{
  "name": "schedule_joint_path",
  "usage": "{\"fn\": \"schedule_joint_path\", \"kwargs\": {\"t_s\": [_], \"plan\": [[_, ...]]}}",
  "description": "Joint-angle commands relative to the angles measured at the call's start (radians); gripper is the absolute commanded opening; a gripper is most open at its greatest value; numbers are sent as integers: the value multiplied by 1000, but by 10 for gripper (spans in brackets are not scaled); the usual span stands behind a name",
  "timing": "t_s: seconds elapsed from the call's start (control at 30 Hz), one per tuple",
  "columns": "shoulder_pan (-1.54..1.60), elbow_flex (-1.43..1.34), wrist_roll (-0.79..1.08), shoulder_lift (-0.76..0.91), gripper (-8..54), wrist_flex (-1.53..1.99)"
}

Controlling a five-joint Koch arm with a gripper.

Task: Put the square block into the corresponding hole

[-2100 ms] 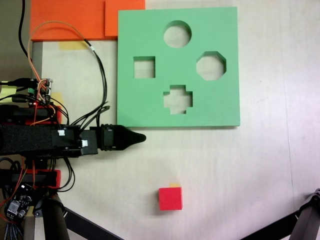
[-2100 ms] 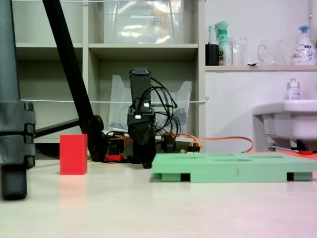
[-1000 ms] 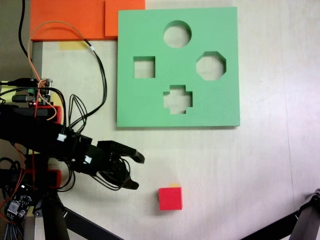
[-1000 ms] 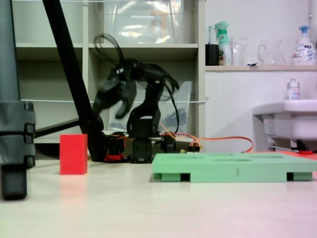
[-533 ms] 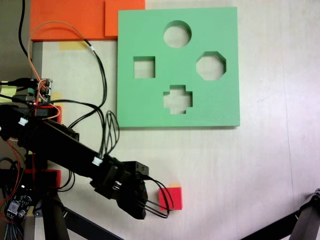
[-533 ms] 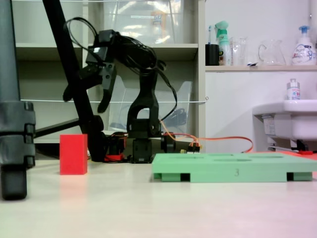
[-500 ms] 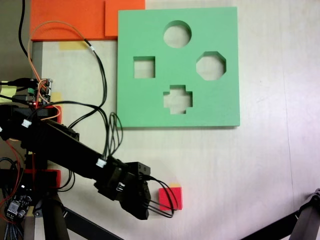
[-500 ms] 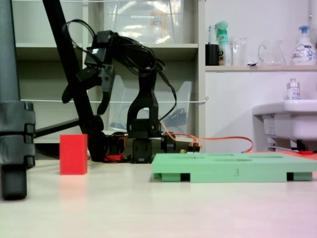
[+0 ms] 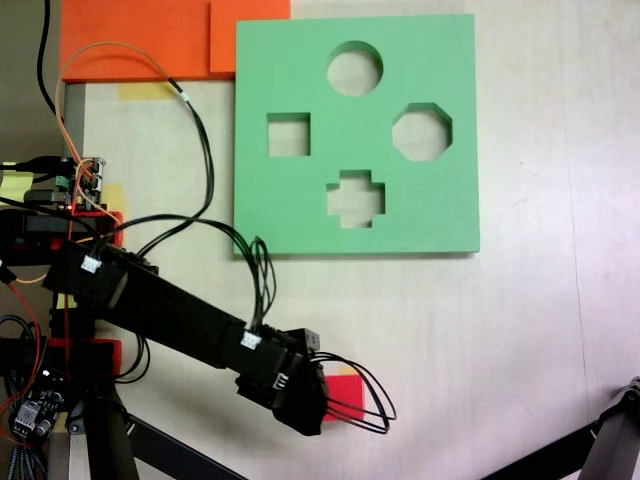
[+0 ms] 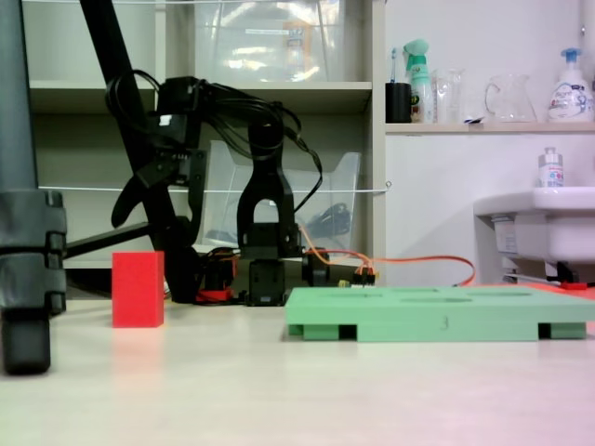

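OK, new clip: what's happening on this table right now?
A small black robot arm has reached out over the red square block, which sits on the table, ungrasped. In the side-on fixed view the gripper hangs open above the block, not touching it. From above, the arm covers only the left edge of the block. The green board lies apart from it, and its square hole is empty, as are the other cutouts.
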State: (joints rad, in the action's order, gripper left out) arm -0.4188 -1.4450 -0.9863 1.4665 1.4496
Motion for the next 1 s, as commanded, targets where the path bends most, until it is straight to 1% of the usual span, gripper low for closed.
{"fn": "schedule_joint_path", "kwargs": {"t_s": [0.0,0.73,0.8,0.83,0.87,0.9,0.97], "plan": [[-15,44,-28,0,479,-60],[-23,87,-115,-189,477,-181],[-23,78,-121,-198,468,-181],[-23,67,-121,-202,422,-181],[-29,55,-121,-204,354,-181],[-34,48,-121,-207,315,-181],[-35,40,-121,-218,260,-181]]}}
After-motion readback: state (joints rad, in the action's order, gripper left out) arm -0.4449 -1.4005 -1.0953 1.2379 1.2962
